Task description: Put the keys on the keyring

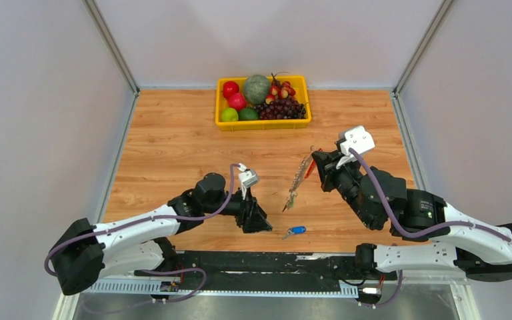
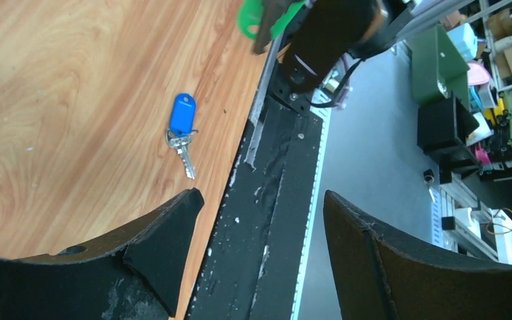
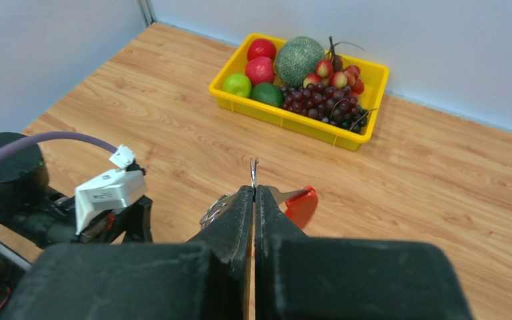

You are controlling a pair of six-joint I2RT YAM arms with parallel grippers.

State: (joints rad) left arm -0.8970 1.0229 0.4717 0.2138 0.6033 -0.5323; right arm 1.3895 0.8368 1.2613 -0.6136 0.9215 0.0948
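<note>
Blue-headed, nearest the left arm: found the blue key (image 2: 181, 120) flat on the table (image 1: 173, 147) just right of the left gripper (image 1: 258, 221) (jaws spread, empty) — blade toward it. Held keyring (image 3: 213, 211) and red key (image 3: 301, 203) pinched in the right gripper (image 3: 254, 193).

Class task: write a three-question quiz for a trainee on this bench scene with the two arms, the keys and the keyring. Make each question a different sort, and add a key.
1. True or false: the left gripper is shut on the blue key.
2. Which colour of key head shows beside the right gripper? A blue, B red, C green.
3. In the top view, what hangs below the right gripper?
Key: 1 false: its jaws are open and the blue key lies on the table. 2 B, the red key. 3 the keyring with its feathery charm.
</note>
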